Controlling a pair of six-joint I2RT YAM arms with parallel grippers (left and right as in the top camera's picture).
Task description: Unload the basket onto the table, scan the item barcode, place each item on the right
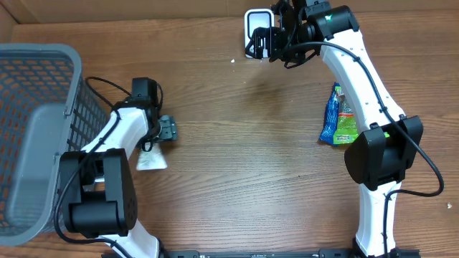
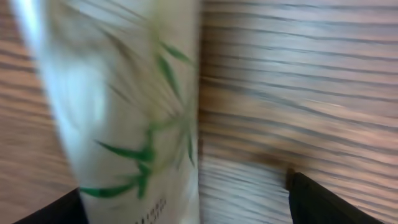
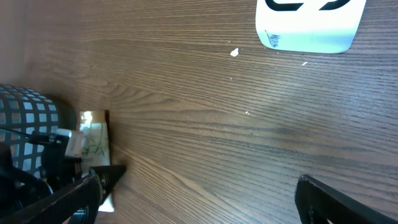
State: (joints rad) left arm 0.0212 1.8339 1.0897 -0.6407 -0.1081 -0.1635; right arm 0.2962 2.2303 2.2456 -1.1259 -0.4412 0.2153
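- The left gripper [image 1: 167, 129] is hanging low over the brown wooden table [image 1: 237, 165] at the left side, just right of the grey mesh basket [image 1: 36, 107].
- Its fingers [image 2: 323, 202] are standing apart. The white packet with green leaf print [image 2: 124, 112] is lying between them but crowding one side, and bare wood is showing on the other, so nothing is being clamped.
- That packet looks to be the item to scan. It is sitting flat on the table, tucked under the left arm's wrist.
- The right gripper [image 3: 199, 183] is hovering at the far edge, fingers spread wide and holding nothing, just beside the white box-shaped scanner with a dark window [image 1: 256, 29].
- A blue and green pouch [image 1: 337, 118] is lying on the right side, partly under the right arm.
- First risk: with the packet off-centre, a squeeze would probably be shoving it sideways or nipping only an edge, and thin, slick-looking film could be sliding free on the lift.
- Second risk: no barcode is showing anywhere, and the wrist picture is blurred, so the code may be facing away from the scanner's window on arrival.
- Third risk: the scanner is well apart from the packet, and the right arm is crowding it, so the two arms may be clashing there.
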